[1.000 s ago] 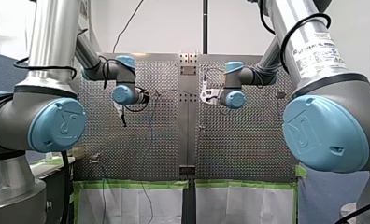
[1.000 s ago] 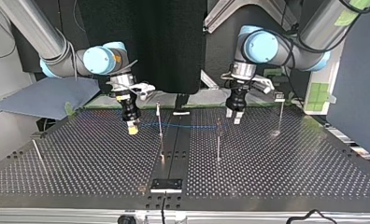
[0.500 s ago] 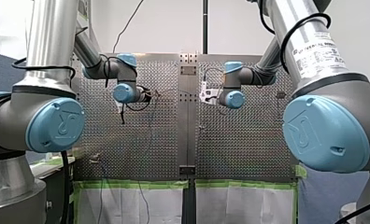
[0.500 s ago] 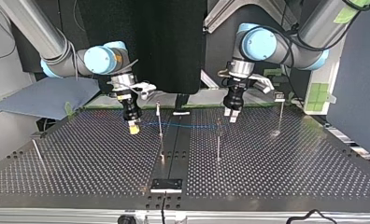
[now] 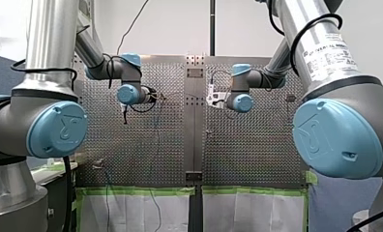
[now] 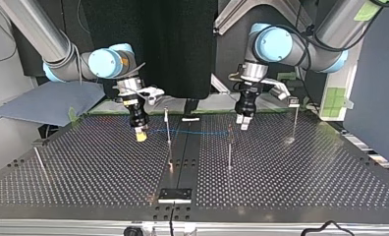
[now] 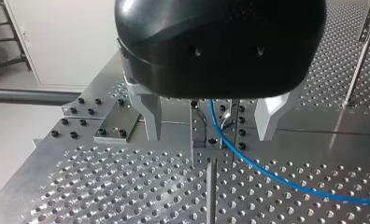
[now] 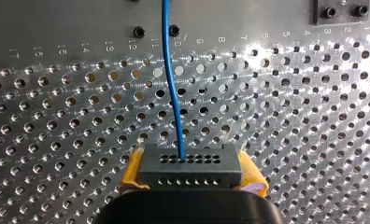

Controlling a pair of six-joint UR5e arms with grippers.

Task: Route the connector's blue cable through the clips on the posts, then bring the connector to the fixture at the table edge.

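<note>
My right gripper (image 8: pixel 190 175) has its yellow pads (image 8: pixel 132 169) pinched tight on the dark connector (image 8: pixel 190 161), with the blue cable (image 8: pixel 173 93) running straight out ahead of it. My left gripper (image 7: pixel 210 119) has its metal fingers (image 7: pixel 148 114) spread wide either side of a post's clip (image 7: pixel 204 133), touching nothing. The cable curves past that clip, but I cannot tell whether it is seated. Only the top view shows the whole line, strung level from the connector past one post (image 6: pixel 167 123) to a second post (image 6: pixel 229 142). Perforated table (image 6: pixel 305 167) below, a blue-grey pad (image 6: pixel 45 101) off its far corner, and green tape (image 5: pixel 131 191) along the edge.
</note>
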